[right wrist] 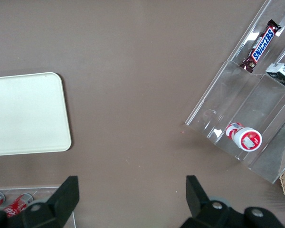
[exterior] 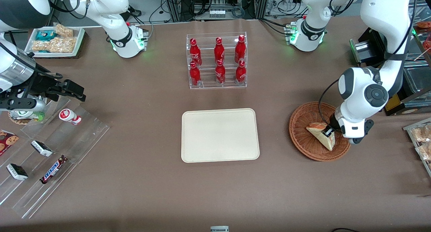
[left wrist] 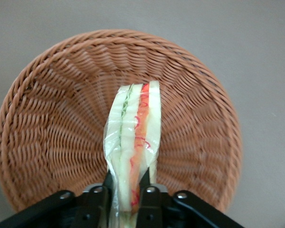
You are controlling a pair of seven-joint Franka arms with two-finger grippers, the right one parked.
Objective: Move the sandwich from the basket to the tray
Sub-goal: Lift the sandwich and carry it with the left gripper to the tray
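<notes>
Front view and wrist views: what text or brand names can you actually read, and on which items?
"SNICKERS": brown candy bar on the clear acrylic rack; also readable in the right wrist view.
Red bottles: white script, too small to read.
Small black-and-white packets: unreadable.
End effector gripping the wrapped triangular sandwich in the wicker basket: no text.
</notes>
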